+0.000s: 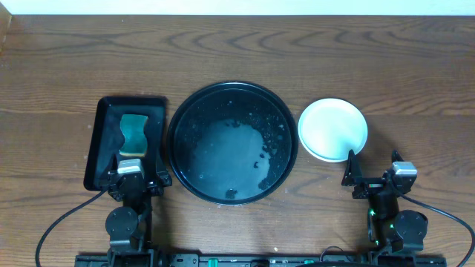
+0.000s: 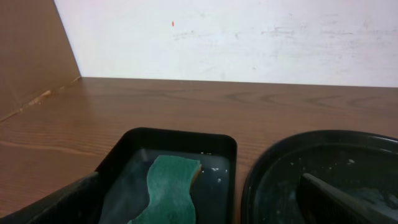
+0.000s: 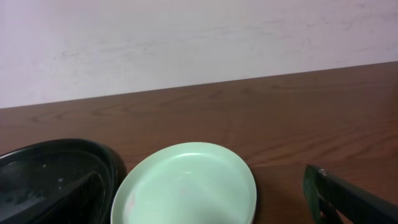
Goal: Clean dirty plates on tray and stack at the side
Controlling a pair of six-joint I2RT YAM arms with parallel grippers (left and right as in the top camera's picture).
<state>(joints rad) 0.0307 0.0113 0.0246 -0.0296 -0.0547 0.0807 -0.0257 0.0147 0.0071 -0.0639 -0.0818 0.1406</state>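
The large round black tray (image 1: 185,159) sits mid-table, wet with droplets and foam, and no plate is on it; its rim shows in the left wrist view (image 2: 261,168) and the right wrist view (image 3: 37,152). A pale mint plate (image 1: 332,129) lies on the table right of the tray, close in front of my right gripper (image 3: 186,186). I cannot tell whether other plates lie under it. My right gripper (image 1: 371,176) is open and empty just behind the plate's near edge. My left gripper (image 1: 137,176) is open and empty at the near end of the small tray.
A small rectangular black tray (image 1: 100,148) left of the round tray holds a teal sponge (image 1: 133,133), also seen in the left wrist view (image 2: 171,186). A pale wall stands behind the wooden table's far edge.
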